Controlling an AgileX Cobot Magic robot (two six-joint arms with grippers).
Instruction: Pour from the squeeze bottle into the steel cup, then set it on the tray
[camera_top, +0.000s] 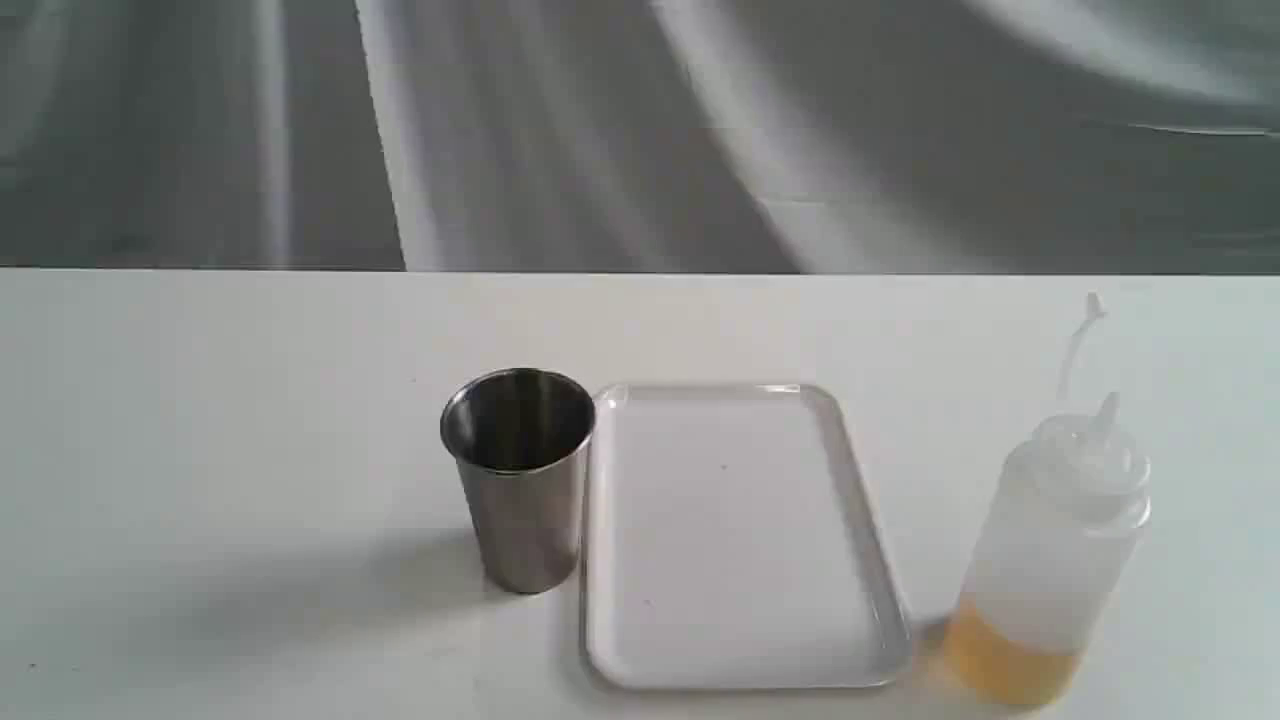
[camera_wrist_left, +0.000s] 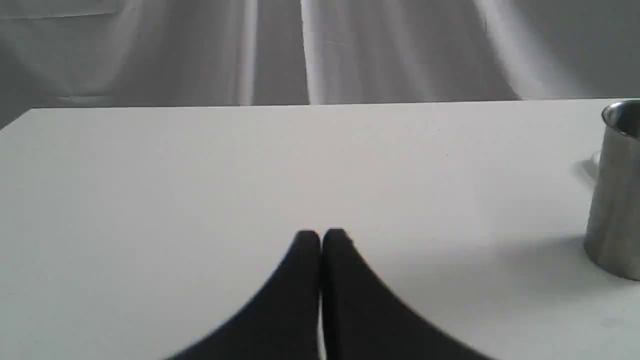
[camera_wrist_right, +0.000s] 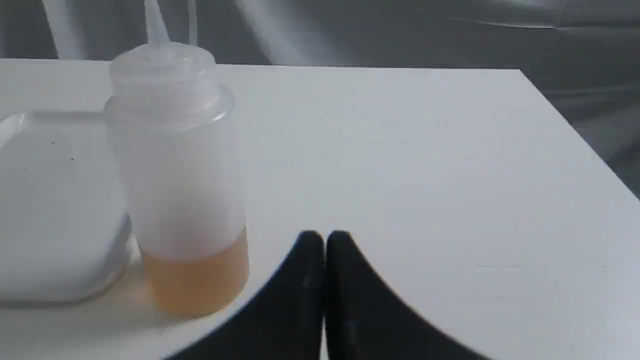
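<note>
1. In the left wrist view, the left gripper (camera_wrist_left: 321, 234) is seen closest to the camera. Its two black fingers are pressed together, and it is held well above the white table (camera_wrist_left: 200, 175).
2. In the right wrist view, the right gripper (camera_wrist_right: 325, 235) is likewise shut, finger against finger. It is held above the table, with the squeeze bottle (camera_wrist_right: 180, 190) near it to one side and not touched by it.
3. In the exterior view, the squeeze bottle (camera_top: 1050, 560) is found nearest the front edge, upright on the table at the right. It is placed just beside the near right corner of the tray (camera_top: 745, 388); whether the two touch cannot be told.
4. Amber-yellow liquid (camera_top: 1005, 665) is held in the lowest part of the bottle only. The cone nozzle is pointed upward, and a thin cap strap (camera_top: 1078, 345) is raised above it.
5. The tray is laid flat in the middle of the table.
6. Slightly farther back, the steel cup (camera_top: 520, 480) is stood upright on the table, rim upward, just beside the tray's left edge. In the left wrist view the cup (camera_wrist_left: 615, 200) is seen well apart from the gripper.
7. Behind the table, the scene is closed off by a grey draped backdrop (camera_top: 600, 130).
</note>
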